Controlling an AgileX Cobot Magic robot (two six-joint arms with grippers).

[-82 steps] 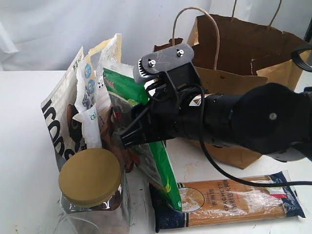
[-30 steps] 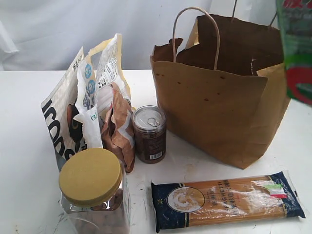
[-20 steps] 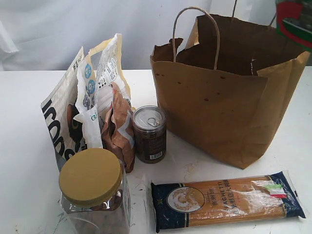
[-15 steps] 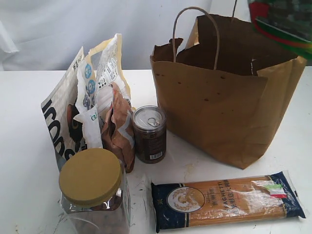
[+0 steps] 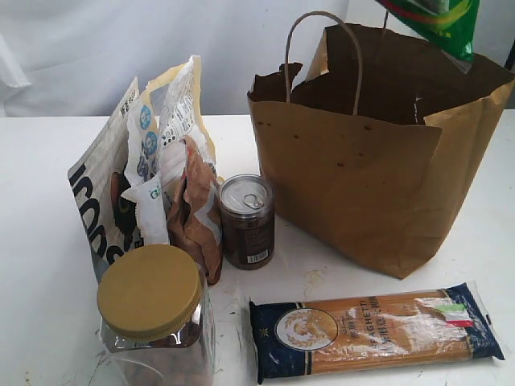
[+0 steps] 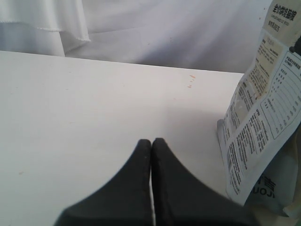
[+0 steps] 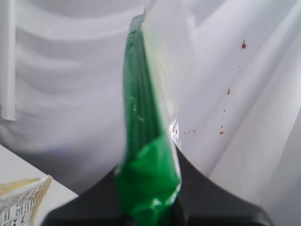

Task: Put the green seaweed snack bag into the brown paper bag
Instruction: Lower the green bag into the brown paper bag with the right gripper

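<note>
Pinching green seaweed snack bag (image 7: pixel 149 155) endwise, my right gripper (image 7: pixel 151 214) clamped; light, floppy, slick; 1 o'clock over brown paper bag (image 5: pixel 354 177).

One brown paper bag (image 5: pixel 346 185), one can (image 5: pixel 247 223) — one jar (image 5: pixel 150 293)

We take the paper bag (image 5: pixel 346 185) as our landmark: the seaweed snack bag (image 5: pixel 434 20) hangs above its open mouth, the tin can (image 5: pixel 246 219) stands just left of it, the pouches (image 5: pixel 137 177) farther left, the lidded jar (image 5: pixel 151 310) left and nearer us, the spaghetti packet (image 5: pixel 374 328) lies before it
</note>
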